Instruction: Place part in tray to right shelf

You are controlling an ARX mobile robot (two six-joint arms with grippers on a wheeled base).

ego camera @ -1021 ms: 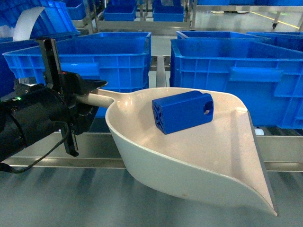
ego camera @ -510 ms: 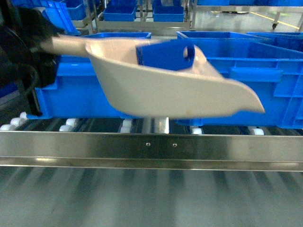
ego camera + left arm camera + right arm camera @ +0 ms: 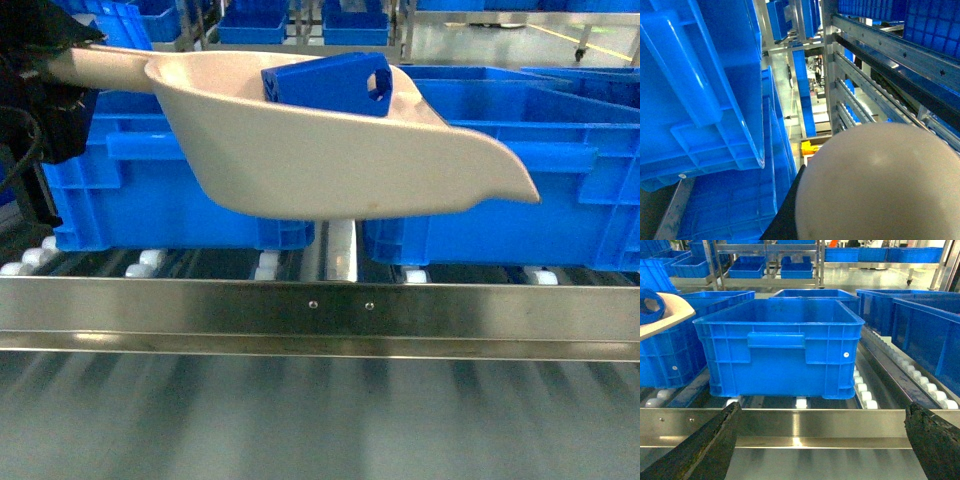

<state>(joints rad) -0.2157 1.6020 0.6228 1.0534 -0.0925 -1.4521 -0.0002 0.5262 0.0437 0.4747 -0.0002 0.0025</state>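
in the head view our left claw (image 3: pixel 45 75) grips the tray (image 3: pixel 330 150) handle, long axis level, lip pointing right above the right shelf (image 3: pixel 320 310) rail, the part (image 3: pixel 328 85) lying inside. left wrist shows the tray's pale underside beside crates (image 3: pixel 700 100). right wrist: our right claw (image 3: pixel 820 440) gapes wide before the rail.

blue part (image 3: pixel 330 85) in raised tray (image 3: pixel 330 160), crates (image 3: pixel 520 180) behind
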